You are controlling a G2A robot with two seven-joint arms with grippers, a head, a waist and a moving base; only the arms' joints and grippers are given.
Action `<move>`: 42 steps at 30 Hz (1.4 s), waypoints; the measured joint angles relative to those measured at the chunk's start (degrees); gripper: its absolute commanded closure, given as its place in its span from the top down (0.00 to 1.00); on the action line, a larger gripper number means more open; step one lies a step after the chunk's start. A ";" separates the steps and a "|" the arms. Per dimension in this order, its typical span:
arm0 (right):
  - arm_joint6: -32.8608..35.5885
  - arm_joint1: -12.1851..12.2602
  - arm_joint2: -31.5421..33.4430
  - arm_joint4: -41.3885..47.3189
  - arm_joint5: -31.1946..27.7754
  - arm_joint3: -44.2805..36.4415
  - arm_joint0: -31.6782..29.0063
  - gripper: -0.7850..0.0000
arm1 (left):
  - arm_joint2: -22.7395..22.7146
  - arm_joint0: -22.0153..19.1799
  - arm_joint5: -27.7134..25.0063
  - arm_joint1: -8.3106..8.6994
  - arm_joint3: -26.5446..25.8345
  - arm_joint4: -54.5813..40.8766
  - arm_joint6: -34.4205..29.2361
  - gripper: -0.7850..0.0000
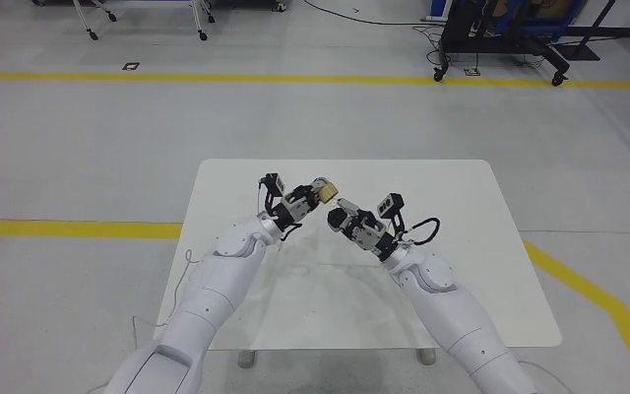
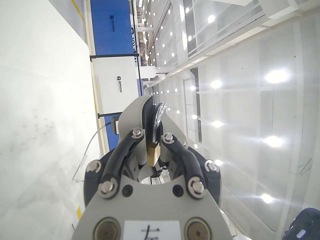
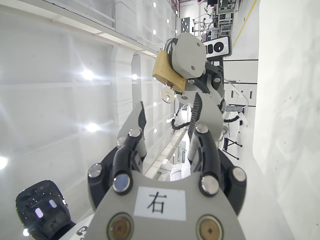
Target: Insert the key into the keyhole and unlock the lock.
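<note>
While the left pincer [image 2: 156, 117] clamps the padlock [image 3: 168, 71], the right pincer [image 3: 168, 116] gapes empty, its wrist view catching the inserted key [image 3: 167, 96].

A white sticker [image 2: 152, 229] with one black character sits on the base of the left gripper [image 2: 157, 109]. The right gripper [image 3: 169, 103] carries a second sticker [image 3: 160, 203] of the same kind. Over by the wall, a blue panel [image 2: 110, 23] and a white panel [image 2: 117, 86] each bear a logo and a company word. The stamping on the brass lock [image 3: 167, 69] is too faint to read.
</note>
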 measured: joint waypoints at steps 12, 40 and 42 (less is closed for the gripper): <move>1.79 -0.98 -0.69 2.23 0.41 3.63 1.96 0.24 | -0.30 -0.46 -1.05 0.26 -0.17 3.04 -1.34 0.00; 12.04 -2.01 3.21 16.99 6.96 6.90 1.80 0.10 | -1.27 1.57 -6.07 0.67 -3.37 6.20 -1.53 0.00; 12.35 -2.00 3.30 15.78 6.27 7.00 1.93 0.35 | -1.48 1.56 -5.85 0.73 -3.47 6.17 -1.44 0.00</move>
